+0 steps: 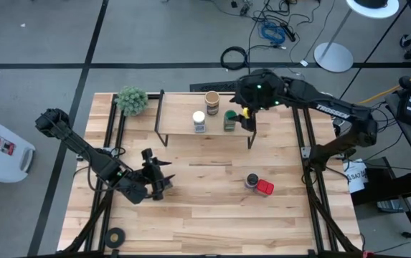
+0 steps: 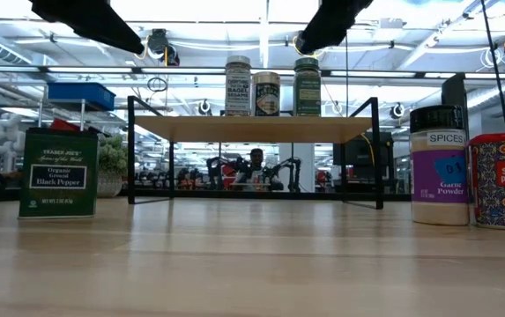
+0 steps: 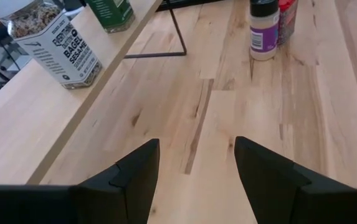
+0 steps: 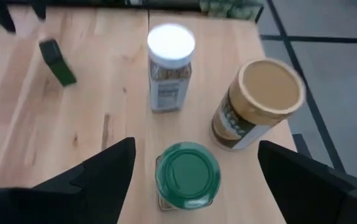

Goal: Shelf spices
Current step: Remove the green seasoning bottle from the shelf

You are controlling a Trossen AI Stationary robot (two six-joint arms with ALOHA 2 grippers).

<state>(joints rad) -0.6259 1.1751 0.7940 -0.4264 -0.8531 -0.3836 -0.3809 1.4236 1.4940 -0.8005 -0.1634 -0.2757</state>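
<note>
The shelf (image 1: 183, 123) stands at the table's far middle. On its board stand a tan cylinder (image 1: 211, 100), a white-lidded jar (image 1: 199, 120) and a green-lidded jar (image 4: 187, 174). My right gripper (image 4: 195, 146) hovers open above the green-lidded jar, one finger to each side and clear of it. On the table's right stand a dark-lidded jar (image 1: 252, 180) and a red tin (image 1: 265, 188). A dark green pepper tin (image 2: 58, 172) stands on the table's left. My left gripper (image 3: 197, 143) waits open over the table's left middle, nothing between its fingers.
A fuzzy green plant ball (image 1: 131, 100) sits at the far left corner beside the shelf. A black tape roll (image 1: 115, 235) lies near the front left edge. The shelf's thin black legs (image 3: 177, 31) stand on the table. Bare tabletop (image 1: 212, 215) stretches across the near middle.
</note>
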